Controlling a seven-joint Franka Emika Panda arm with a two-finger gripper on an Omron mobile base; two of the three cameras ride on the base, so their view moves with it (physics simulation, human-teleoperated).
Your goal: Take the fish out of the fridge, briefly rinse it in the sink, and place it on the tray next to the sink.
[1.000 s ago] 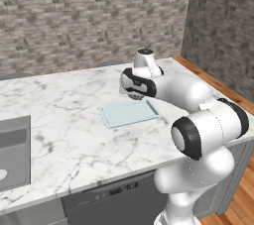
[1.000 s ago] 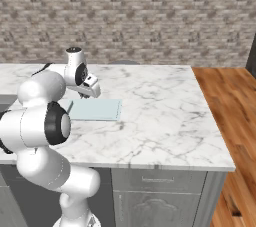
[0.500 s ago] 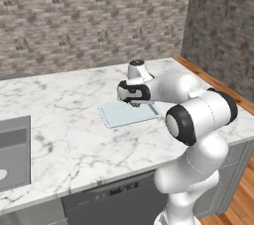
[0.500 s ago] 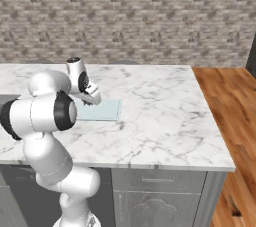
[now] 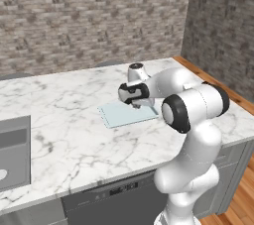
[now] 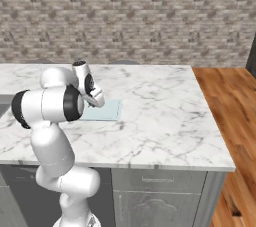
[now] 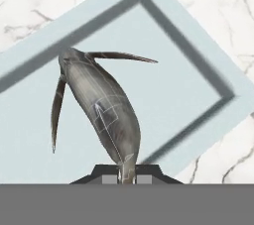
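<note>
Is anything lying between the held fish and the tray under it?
No. In the hand view the fish, pinched by the gripper, hangs over bare tray.

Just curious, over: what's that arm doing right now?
Gripper shut on fish. Fish hanging over tray, not yet set down. Nothing in the way.

Even, diffuse light fills all three rendered views, with no clear source and no glare. The marble counter reads bright and sharp. Shadows are faint, only a soft dark band along the tray rim. The fish looks crisp against the tray, with no blur or edge distortion.
</note>
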